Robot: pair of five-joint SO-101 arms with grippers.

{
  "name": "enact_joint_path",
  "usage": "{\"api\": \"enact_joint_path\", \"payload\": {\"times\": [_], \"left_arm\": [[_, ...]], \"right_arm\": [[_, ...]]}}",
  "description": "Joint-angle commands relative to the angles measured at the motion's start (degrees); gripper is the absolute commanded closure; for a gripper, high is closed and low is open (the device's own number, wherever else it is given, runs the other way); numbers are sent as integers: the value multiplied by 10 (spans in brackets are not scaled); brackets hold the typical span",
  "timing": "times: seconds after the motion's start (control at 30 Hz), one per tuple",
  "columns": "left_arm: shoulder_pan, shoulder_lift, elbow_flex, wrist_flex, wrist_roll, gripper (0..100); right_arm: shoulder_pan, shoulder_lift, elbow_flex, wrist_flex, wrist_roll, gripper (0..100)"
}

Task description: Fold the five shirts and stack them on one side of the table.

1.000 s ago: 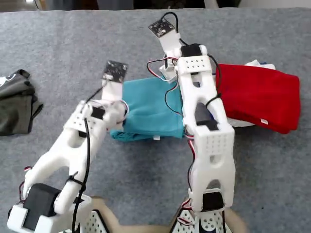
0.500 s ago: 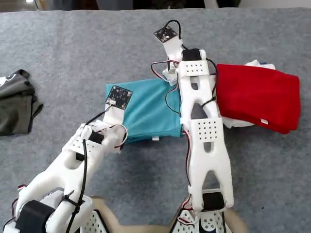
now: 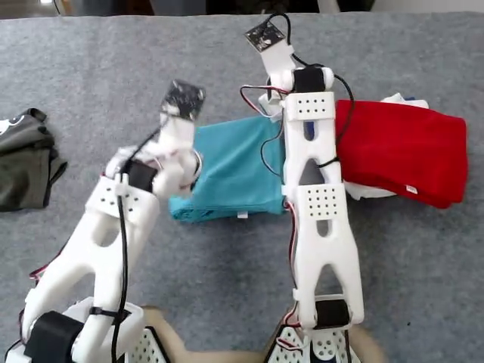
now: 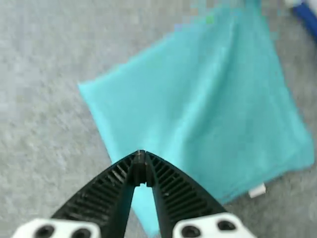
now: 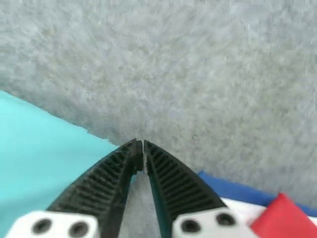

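Two clenched claws, left claw (image 4: pixel 141 168), right claw (image 5: pixel 139 151), by teal shirt (image 3: pixel 234 170); tag (image 4: pixel 257 190) perhaps blank

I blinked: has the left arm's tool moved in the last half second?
Yes. The left tool has risen higher above the table: its wrist was level with the dark shirt, and still is.

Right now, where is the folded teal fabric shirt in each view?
High view: folded teal fabric shirt mid-table, between the arms.
Left wrist view: the shirt spreads beyond the left gripper.
Right wrist view: its edge lies beside the right gripper.
Shared landmark: folded red fabric shirt, alongside it in high and right wrist views.
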Motion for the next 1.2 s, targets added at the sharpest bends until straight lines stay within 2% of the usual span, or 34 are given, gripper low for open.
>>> {"api": "enact_joint_path", "payload": {"times": [0.0,0.13,0.4,0.53,0.63,0.73,0.93,1.17], "left_arm": [[-20,-2,-65,1,-1,971],[-39,8,-52,-41,-1,970],[-50,109,-33,-113,-1,971],[-86,175,-38,-193,0,971],[-114,238,-38,-264,6,971],[-135,304,-57,-306,49,971],[-145,417,-132,-309,80,972],[-145,440,-161,-300,76,972]], "right_arm": [[13,-32,-25,25,-1,984],[13,-49,-25,40,-3,984],[10,-64,-25,33,-4,984],[7,-64,-25,33,-4,976],[-4,-64,-25,49,-4,888],[-15,-64,-25,67,-4,809],[-27,-65,-25,65,-4,810],[-26,-127,-25,61,-4,811]]}}
